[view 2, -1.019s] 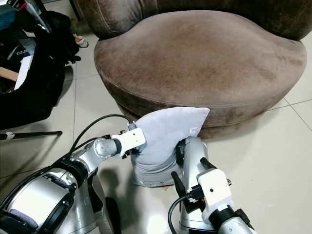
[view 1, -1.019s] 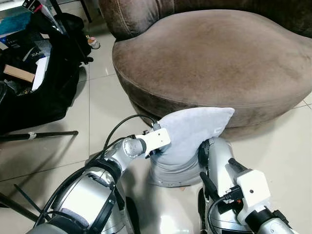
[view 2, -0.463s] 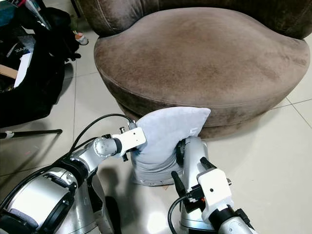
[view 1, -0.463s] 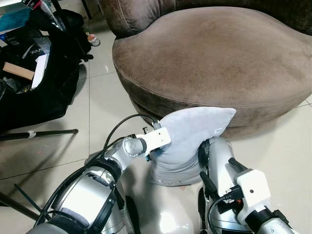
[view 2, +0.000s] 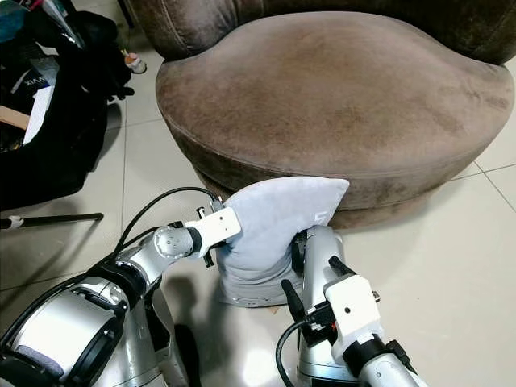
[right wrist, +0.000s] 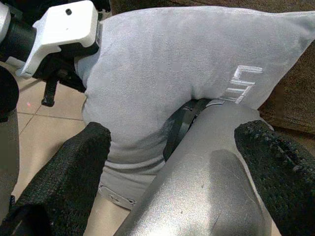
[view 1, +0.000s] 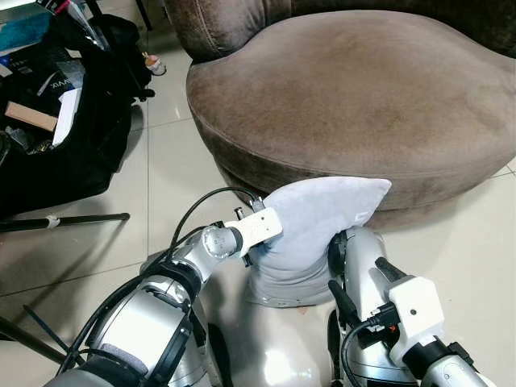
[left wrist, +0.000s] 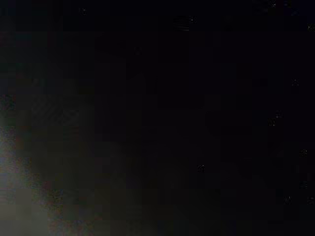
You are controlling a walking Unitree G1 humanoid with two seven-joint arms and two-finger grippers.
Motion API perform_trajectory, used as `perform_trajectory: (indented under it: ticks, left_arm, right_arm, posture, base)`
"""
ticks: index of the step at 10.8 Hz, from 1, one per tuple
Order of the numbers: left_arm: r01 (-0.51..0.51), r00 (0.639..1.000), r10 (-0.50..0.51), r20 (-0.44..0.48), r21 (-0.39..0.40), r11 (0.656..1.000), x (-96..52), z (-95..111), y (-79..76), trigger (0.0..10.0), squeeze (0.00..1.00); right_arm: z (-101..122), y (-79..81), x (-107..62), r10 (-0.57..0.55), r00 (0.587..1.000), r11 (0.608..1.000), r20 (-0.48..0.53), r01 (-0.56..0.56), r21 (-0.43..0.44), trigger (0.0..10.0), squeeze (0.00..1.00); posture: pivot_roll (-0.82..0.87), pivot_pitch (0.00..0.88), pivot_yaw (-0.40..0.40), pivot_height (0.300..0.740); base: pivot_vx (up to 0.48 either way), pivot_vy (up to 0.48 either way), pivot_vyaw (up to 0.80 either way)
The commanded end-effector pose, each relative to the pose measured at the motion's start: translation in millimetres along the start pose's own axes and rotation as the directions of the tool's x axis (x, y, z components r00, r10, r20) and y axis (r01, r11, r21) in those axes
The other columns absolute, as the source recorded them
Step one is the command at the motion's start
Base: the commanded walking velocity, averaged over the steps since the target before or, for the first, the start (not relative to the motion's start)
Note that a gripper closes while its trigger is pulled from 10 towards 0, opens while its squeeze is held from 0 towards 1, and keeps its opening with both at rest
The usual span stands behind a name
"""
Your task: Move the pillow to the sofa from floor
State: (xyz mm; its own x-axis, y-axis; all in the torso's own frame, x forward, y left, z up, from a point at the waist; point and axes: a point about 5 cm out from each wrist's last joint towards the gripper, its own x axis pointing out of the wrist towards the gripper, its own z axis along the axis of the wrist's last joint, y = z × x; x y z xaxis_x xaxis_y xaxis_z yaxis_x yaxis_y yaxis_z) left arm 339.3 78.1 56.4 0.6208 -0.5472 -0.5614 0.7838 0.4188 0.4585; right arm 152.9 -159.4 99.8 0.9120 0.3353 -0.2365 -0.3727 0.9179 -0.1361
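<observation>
okay, grey pillow (view 1: 310, 230) is upright on the floor (view 1: 173, 169), right against the front base of the brown sofa (view 1: 355, 97), its top corner reaching about the seat edge. my left hand (view 1: 256, 251) is pressed into the pillow's left side, fingers buried in fabric, so i cannot tell if it's clenched or released. left wrist view is nearly black, nothing usable there. my right hand (right wrist: 172, 162) sits wide open in the right wrist view, the two black fingers (right wrist: 64, 167) spread either side of a silver limb, not on the pillow; that limb is pushed into the pillow's right side from below.

i judge the step as a two-sided squeeze and lift. to do it well i'd keep pressure even on both sides, grip low enough that the pillow doesn't fold, raise it clear of the seat edge before pushing forward, then let go over the middle of the cushion.

containers: black bag (view 1: 56, 129) lying open on the floor to my left, well apart, with boxes and papers inside; labels too small to read
</observation>
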Motion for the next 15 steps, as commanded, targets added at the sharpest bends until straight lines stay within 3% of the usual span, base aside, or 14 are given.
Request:
perform_trajectory:
  ticks: [1,5,6,7,8,9,10,12,15]
  left_arm:
    - [0.044,0.999,-0.045,-0.014,-0.032,0.998,2.0,-3.3,-9.4,0.0,0.0]
    - [-0.009,1.0,0.008,-0.019,-0.062,0.998,2.1,-3.2,-5.7,0.0,0.0]
    - [-0.019,1.0,0.017,-0.015,-0.082,0.996,2.1,-3.0,-5.1,10.0,0.0]
    - [-0.072,0.997,0.075,0.015,-0.142,0.987,1.0,0.4,2.1,10.0,0.0]
    - [-0.154,0.982,0.182,0.058,-0.322,0.934,-1.5,5.9,15.7,10.0,0.0]
    - [-0.202,0.96,0.272,0.071,-0.499,0.843,-5.4,7.4,28.9,10.0,0.0]
    - [-0.219,0.945,0.316,0.085,-0.553,0.804,-8.5,8.4,36.4,10.0,0.0]
    - [-0.254,0.914,0.387,0.119,-0.576,0.777,-16.9,9.7,52.0,10.0,0.0]
    - [-0.268,0.863,0.473,0.178,-0.633,0.727,-29.5,10.2,69.5,10.0,0.0]
  right_arm:
    - [-23.8,4.6,-2.1,0.014,0.993,0.999,-0.12,-0.01,0.033,10.0,0.0]
    - [-24.8,1.1,9.0,0.008,0.994,1.0,-0.109,-0.005,0.022,10.0,0.0]
    - [-24.6,-0.6,14.6,-0.002,0.995,1.0,-0.104,0.004,0.021,10.0,0.0]
    - [-23.4,-2.2,26.1,-0.001,0.997,1.0,-0.083,0.003,0.019,10.0,0.0]
    - [-21.6,-4.4,40.0,0.0,0.998,1.0,-0.061,0.001,0.019,10.0,0.0]
    - [-20.7,-4.8,48.3,0.007,0.999,1.0,-0.048,-0.007,0.017,10.0,0.0]
    - [-19.8,-4.2,53.4,0.016,0.999,1.0,-0.039,-0.015,0.013,10.0,0.0]
    - [-17.5,-3.8,77.4,0.046,0.999,0.999,-0.005,-0.045,0.004,10.0,0.0]
    - [-9.4,-6.6,107.5,0.063,0.998,0.998,0.028,-0.063,-0.004,10.0,0.0]
  posture:
    - [-0.42,0.22,0.184,0.356]
    - [-0.42,0.182,0.189,0.356]
    - [-0.41,0.166,0.193,0.356]
    - [-0.39,0.125,0.198,0.356]
    - [-0.37,0.099,0.201,0.356]
    - [-0.36,0.08,0.201,0.356]
    - [-0.35,0.066,0.201,0.356]
    - [-0.29,0.0,0.191,0.356]
    - [-0.24,0.0,0.168,0.356]
  base:
    - [0.0,0.0,0.0]
    - [0.0,0.0,0.0]
    - [0.0,0.0,0.0]
    - [0.0,0.0,0.0]
    - [0.0,0.0,0.0]
    - [0.0,0.0,0.0]
    - [0.0,0.0,0.0]
    - [0.0,0.0,0.0]
    - [0.0,0.0,0.0]
